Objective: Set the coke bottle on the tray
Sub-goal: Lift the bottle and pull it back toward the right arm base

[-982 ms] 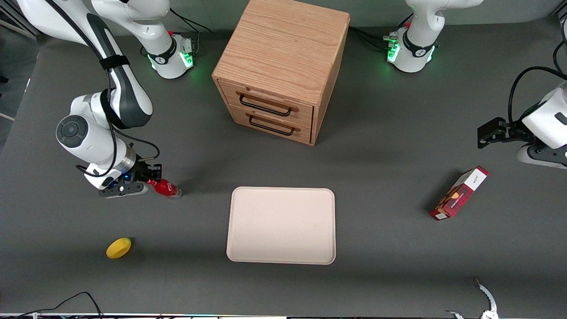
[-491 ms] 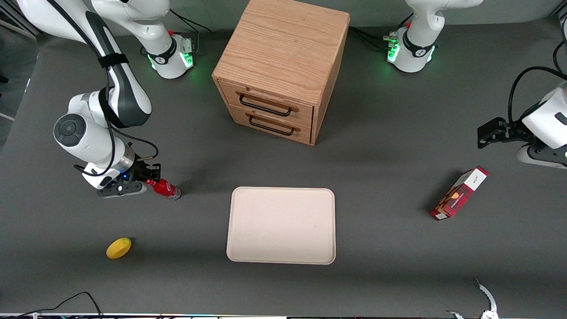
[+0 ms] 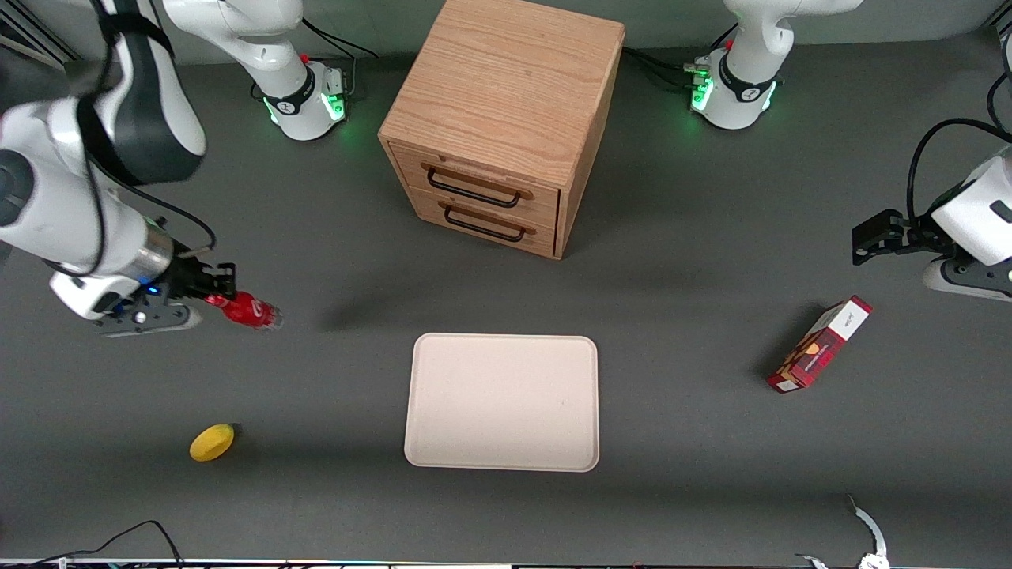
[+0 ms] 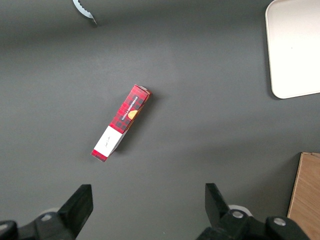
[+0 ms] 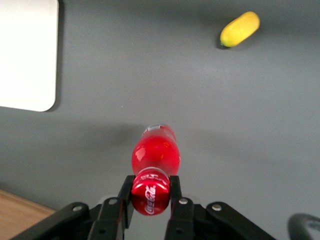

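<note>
The small red coke bottle [image 3: 251, 310] hangs above the table, lifted clear, with its shadow on the mat beside it. My right gripper [image 3: 215, 294] is shut on its red cap end [image 5: 150, 192], one black finger on each side. The bottle's body [image 5: 155, 152] points away from the wrist toward the table. The cream tray [image 3: 503, 401] lies flat in the middle of the table, nearer the front camera than the wooden cabinet, and has nothing on it. A corner of the tray [image 5: 27, 55] shows in the right wrist view. The bottle is well apart from the tray, toward the working arm's end.
A wooden two-drawer cabinet [image 3: 501, 118] stands farther from the front camera than the tray. A yellow lemon [image 3: 212, 442] lies near the front edge, toward the working arm's end. A red-and-white carton box [image 3: 820, 344] lies toward the parked arm's end.
The right arm has risen almost straight up, carrying the coke bottle up off the table. The bottle's shadow now lies apart from it.
</note>
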Motion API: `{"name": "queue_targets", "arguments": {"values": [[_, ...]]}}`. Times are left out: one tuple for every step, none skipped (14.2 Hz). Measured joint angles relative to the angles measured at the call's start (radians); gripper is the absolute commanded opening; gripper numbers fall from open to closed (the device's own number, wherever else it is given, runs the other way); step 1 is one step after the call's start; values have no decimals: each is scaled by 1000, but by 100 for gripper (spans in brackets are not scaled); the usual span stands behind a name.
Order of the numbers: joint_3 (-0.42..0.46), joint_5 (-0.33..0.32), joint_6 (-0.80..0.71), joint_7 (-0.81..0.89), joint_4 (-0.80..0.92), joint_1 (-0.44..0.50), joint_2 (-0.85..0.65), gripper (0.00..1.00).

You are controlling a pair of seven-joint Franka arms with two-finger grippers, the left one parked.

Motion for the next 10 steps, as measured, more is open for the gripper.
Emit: {"name": "queue_targets", "arguments": {"values": [[0,0,-60,0,56,-2,-2,0],[0,0,-110,0,107,-3,-4,0],[0,2,-152,0,151,-4,-4,0],[0,4,-184,0,190,-5,-4,0],[0,7,-197,0,214,-5,-4,0],[0,10,-202,0,228,-4,-3,0],[0,14,-202,0,236,-1,-2,0],[2,21,-202,0,241,3,2,0],[8,29,-201,0,245,10,9,0],[15,35,-199,0,255,26,21,0]]}}
